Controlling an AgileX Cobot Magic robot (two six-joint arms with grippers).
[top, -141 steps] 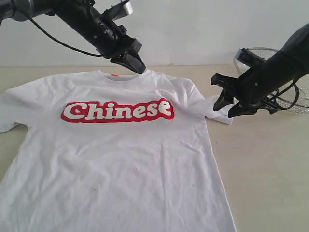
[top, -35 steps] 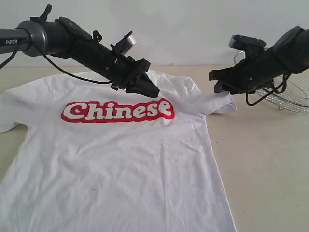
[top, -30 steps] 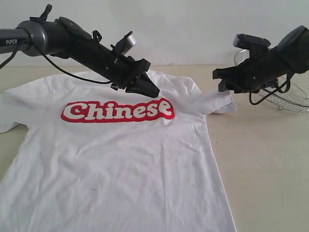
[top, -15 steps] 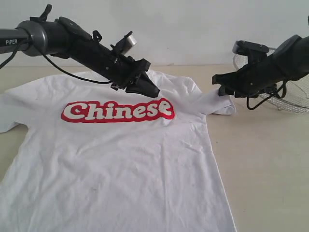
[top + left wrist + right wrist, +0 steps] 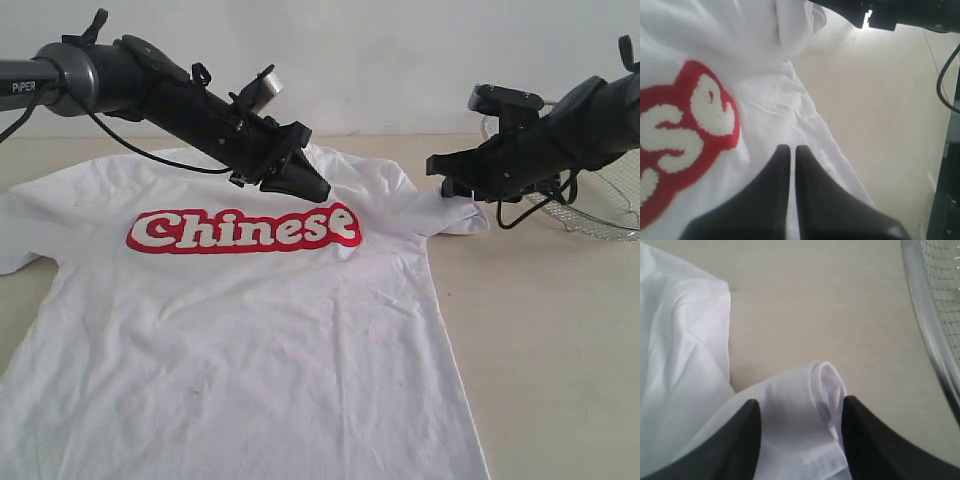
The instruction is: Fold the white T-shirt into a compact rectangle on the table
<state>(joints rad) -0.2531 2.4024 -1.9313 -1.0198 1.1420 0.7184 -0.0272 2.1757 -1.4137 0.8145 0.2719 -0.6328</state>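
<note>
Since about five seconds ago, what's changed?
Left gripper swung from the collar to the end of the lettering, shut, then held. Right gripper levelled out and moved in on the sleeve, jaws open either side of it. Shirt still flat, basket unmoved.

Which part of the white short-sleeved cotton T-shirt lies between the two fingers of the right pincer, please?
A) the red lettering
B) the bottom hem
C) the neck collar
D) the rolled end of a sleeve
D: the right wrist view shows the right pincer open, with the rolled end of a sleeve of the white short-sleeved cotton T-shirt between its fingers.
</note>
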